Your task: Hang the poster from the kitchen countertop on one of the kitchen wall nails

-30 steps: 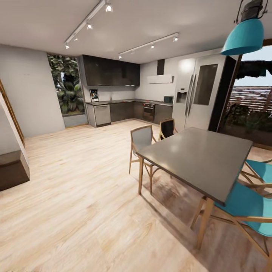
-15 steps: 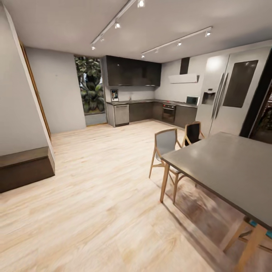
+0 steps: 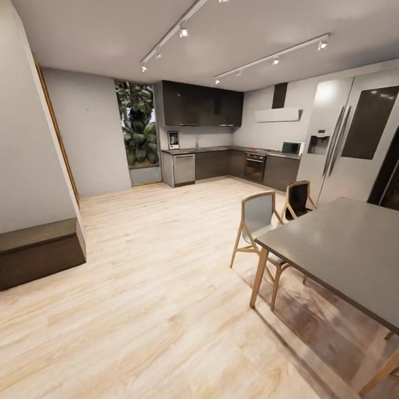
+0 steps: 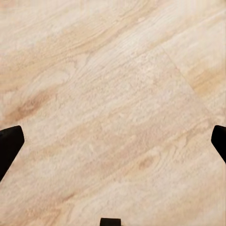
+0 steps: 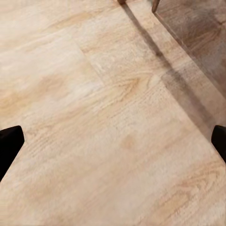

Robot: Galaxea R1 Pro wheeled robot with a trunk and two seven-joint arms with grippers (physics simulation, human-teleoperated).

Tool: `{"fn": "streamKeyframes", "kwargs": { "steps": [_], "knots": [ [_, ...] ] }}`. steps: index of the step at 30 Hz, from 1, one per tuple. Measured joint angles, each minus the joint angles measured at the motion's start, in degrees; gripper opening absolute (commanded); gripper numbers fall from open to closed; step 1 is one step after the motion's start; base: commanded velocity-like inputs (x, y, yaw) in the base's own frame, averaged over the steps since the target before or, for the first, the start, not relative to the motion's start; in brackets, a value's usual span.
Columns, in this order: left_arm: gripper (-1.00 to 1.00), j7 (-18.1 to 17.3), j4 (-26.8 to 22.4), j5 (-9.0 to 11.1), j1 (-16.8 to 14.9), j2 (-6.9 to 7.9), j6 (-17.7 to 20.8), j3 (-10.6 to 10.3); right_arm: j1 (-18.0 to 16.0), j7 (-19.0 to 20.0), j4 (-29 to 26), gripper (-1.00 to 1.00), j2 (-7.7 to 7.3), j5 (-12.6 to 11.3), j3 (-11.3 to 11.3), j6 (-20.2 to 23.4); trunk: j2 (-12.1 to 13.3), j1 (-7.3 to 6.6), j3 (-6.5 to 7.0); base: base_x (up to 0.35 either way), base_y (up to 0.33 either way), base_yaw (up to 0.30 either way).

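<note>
Your left end effector [image 4: 113, 141] hangs over bare plank floor [image 4: 113, 94] with its fingertips [image 4: 9, 146] spread wide at the frame edges, holding nothing. Your right end effector [image 5: 113, 143] is spread just as wide and empty; its camera also catches a table shadow [image 5: 188, 89] across the boards. From the head camera, the dining table [image 3: 343, 255] and two chairs [image 3: 260, 221] stand near on your right, a dark bench [image 3: 39, 252] on your left. Far across the room, the poster [image 3: 173, 139] stands upright on the kitchen tabletop [image 3: 221, 148], against the wall beside the window [image 3: 136, 130]. The fridge [image 3: 354, 149] is at the right.
</note>
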Motion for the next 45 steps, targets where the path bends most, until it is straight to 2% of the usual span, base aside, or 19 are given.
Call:
{"fn": "streamKeyframes", "kwargs": {
  "steps": [10, 18, 22, 29, 45],
  "knots": [
    [1.0, 0.0, 0.0, 0.0, 0.0, 0.0, 0.0, 0.0, 0.0, -0.1, -0.1, 1.0, 0.22, -0.1, 0.0, -0.1, 0.0, -0.01, 0.0, 0.292, 0.202, 0.187],
    [1.0, -0.1, 0.0, 0.0, 0.0, 0.01, -0.1, 0.1, 0.0, -0.1, -0.1, 1.0, 0.23, -0.1, 0.0, -0.1, 0.0, -0.01, 0.0, 0.333, 0.035, 0.271],
    [1.0, -0.1, 0.0, 0.0, 0.0, 0.01, -0.1, 0.1, 0.0, -0.1, -0.1, 1.0, 0.09, -0.1, 0.0, -0.1, 0.0, -0.01, 0.0, 0.338, 0.001, 0.037],
    [1.0, -0.1, 0.0, 0.0, 0.0, 0.01, -0.1, 1.8, 0.0, -0.1, 0.0, 1.0, 0.15, 0.0, 0.0, -0.1, 0.0, -0.01, 0.0, 0.338, 0.0, 0.006],
    [1.0, -0.2, 0.0, 0.0, 0.0, 0.02, -0.1, 2.1, 0.0, -0.1, 0.1, 1.0, 0.25, 0.0, 0.1, -0.1, 0.0, -0.01, 0.0, 0.338, 0.044, 0.0]
  ]
}}
